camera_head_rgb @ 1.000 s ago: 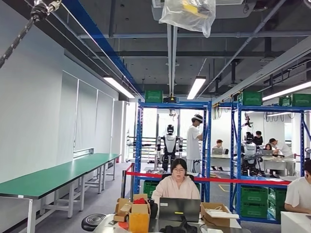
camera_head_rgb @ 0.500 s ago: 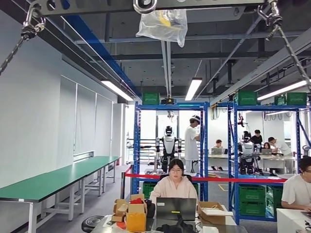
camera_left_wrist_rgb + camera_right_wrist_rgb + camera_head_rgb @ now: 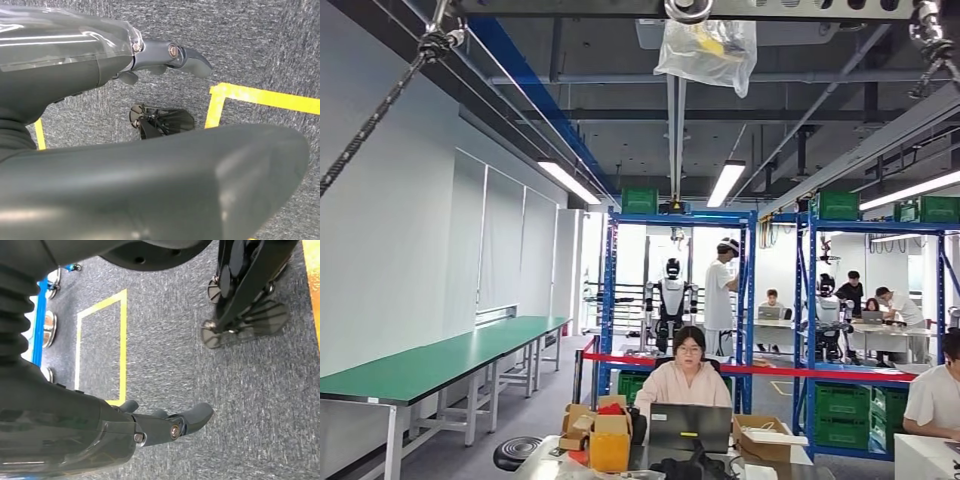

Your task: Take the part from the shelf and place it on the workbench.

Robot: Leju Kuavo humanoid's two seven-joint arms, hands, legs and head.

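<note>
A person [image 3: 684, 374] with a laptop [image 3: 689, 428] sits before the blue shelves [image 3: 675, 300]; a green workbench [image 3: 433, 365] runs along the wall. Both hands, left [image 3: 166, 55] and right [image 3: 166, 425], hang with fingers straight, holding nothing. I cannot tell where the part is.

From my seat, the far blue shelf [image 3: 675, 300] holds crates too small to read, and the near laptop [image 3: 690, 428] is just above the picture's bottom edge.

I am seeing two blue shelf racks [image 3: 675, 300] [image 3: 875, 320], one long green workbench [image 3: 441, 362], two other humanoid robots [image 3: 672, 300] [image 3: 827, 312], and several laptops [image 3: 690, 428].
</note>
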